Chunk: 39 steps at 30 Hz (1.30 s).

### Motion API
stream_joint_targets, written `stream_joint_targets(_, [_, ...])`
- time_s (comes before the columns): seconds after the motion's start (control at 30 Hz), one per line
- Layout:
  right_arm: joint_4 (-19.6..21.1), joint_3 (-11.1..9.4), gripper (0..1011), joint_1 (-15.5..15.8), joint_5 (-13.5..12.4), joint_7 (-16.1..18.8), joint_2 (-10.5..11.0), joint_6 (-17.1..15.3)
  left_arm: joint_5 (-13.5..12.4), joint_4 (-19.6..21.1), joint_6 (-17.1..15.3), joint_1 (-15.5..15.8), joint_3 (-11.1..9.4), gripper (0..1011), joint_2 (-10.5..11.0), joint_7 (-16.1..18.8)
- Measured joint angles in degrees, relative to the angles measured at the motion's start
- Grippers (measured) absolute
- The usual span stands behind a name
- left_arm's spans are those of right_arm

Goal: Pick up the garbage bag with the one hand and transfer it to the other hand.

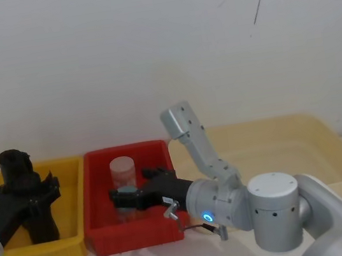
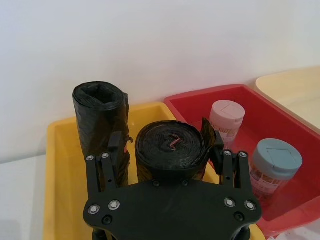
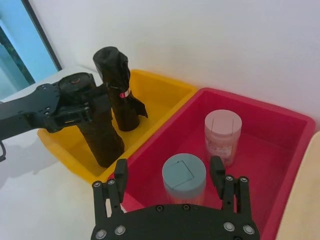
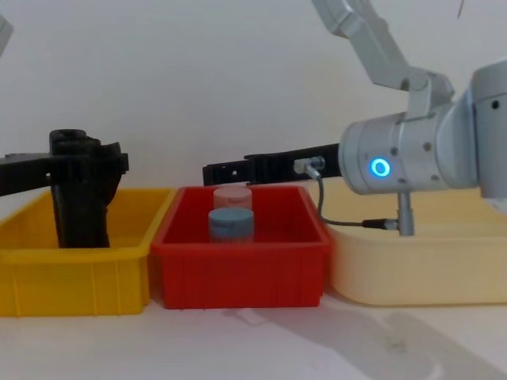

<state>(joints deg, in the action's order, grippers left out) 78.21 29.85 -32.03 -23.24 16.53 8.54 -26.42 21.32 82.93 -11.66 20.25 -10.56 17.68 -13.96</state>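
Nearest me is the right arm's fat grey joint [image 1: 274, 206]. Ahead of it the right gripper [image 3: 168, 166] hangs with its fingers spread and nothing between them. The blue-lidded jar [image 2: 276, 160] sits directly beneath it in the red tray [image 4: 238, 273], and the pink-lidded jar [image 2: 226, 117] is just past its fingertips. That is my receiving hand, and it is well apart from the bag.

Farther out, the left gripper [image 2: 167, 145] straddles the top of the garbage bag [image 3: 100, 137], one finger on each side. The jaws look spread, with a sliver of gap on one side, so I judge it is not clamped yet. The bag stands upright in the yellow tray [image 4: 79, 277], and its base appears to rest on the floor there. By my reckoning only the approach is done. Closing, lifting, carrying across and the handover are all left.

A second black roll [image 2: 100, 115], wearing a red band, stands just beside the outer face of one finger. I cannot tell whether they touch, and a careless lift could drag it. Both tray walls and the jars lie between my two hands, so the bag must rise well clear first. The cream tray [image 4: 412, 273] sits beyond the right arm, away from the bag.
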Motion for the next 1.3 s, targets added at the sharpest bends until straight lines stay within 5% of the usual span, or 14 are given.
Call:
stream_joint_targets(0.5, [-6.5,1.5,1001,-4.1,2.2,0.6,-1.9,0.6,0.0,-0.2,0.1,0.1,0.0,1001,-0.1,-0.1])
stream_joint_targets(1.3, [-12.4,3.2,1001,-6.6,5.3,1.2,-3.4,1.8,0.0,-0.3,0.1,0.2,0.0,1002,-0.1,-0.1])
